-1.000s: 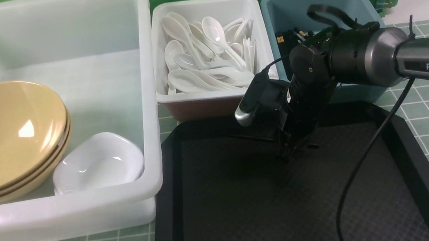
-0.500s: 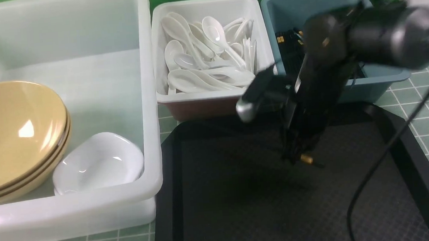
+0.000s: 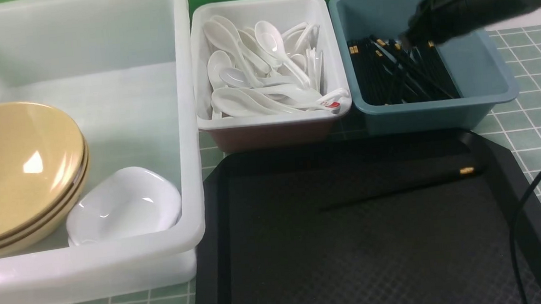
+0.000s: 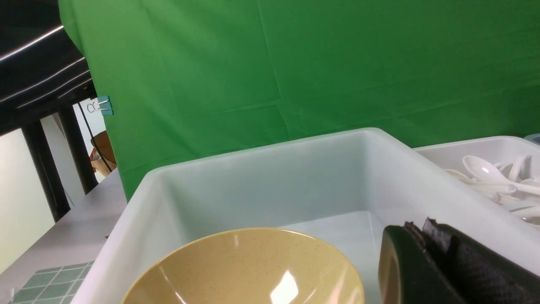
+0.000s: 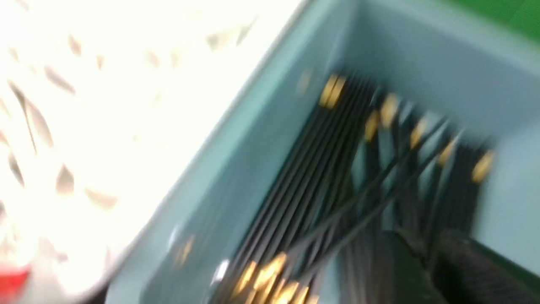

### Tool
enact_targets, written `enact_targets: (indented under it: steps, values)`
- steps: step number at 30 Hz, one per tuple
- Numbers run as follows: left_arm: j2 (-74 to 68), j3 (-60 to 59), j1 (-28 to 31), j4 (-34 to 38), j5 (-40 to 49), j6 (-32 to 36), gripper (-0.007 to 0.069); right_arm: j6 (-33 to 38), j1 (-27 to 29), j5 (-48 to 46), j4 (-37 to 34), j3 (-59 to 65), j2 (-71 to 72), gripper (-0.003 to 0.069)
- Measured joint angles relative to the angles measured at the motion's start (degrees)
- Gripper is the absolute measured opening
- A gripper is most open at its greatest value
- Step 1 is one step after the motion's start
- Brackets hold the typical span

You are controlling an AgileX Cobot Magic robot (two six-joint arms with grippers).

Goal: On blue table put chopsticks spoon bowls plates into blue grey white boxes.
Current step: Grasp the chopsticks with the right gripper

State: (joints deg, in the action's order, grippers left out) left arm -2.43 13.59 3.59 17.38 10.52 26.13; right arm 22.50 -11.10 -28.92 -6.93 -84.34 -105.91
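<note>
Right tool (image 3: 412,36): blurred above the blue box (image 3: 443,113); cannot tell if spread or pinching.
Left tool (image 4: 419,228): pressed together, by the large white box (image 4: 261,185).
Chopsticks (image 3: 400,72): in the blue box; single chopstick (image 3: 401,190) on the black tray (image 3: 359,271).
Spoons (image 3: 263,74): small white box (image 3: 272,118).
Bowls (image 3: 12,165), plate (image 3: 123,204): large white box.

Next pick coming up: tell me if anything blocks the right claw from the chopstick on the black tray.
Nothing visible does. The chopstick lies alone on the black tray; the right claw hangs above the blue box, beyond the tray's far rim.
</note>
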Motion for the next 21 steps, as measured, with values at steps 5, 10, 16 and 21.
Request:
enact_targets:
  steps: [5, 10, 16, 21]
  values:
    - [0.0, 0.0, 0.0, 0.0, 1.33, 0.0, 0.0004, 10.85, -1.35, -21.06, -0.06, 0.62, 0.18, 0.0256]
    - [0.0, 0.0, 0.0, 0.0, 1.78, -0.06, 0.0004, 14.02, -2.91, -24.21, -0.37, 4.24, -0.12, 0.0268]
    - [0.0, 0.0, 0.0, 0.04, 1.78, -0.22, 0.0004, 22.2, -7.25, -20.56, -0.42, 11.4, -0.97, 0.0349]
    - [0.0, 0.0, 0.0, 0.06, 1.78, -0.16, 0.0004, 31.01, -9.89, -12.86, -0.01, 14.48, -3.1, 0.0361]
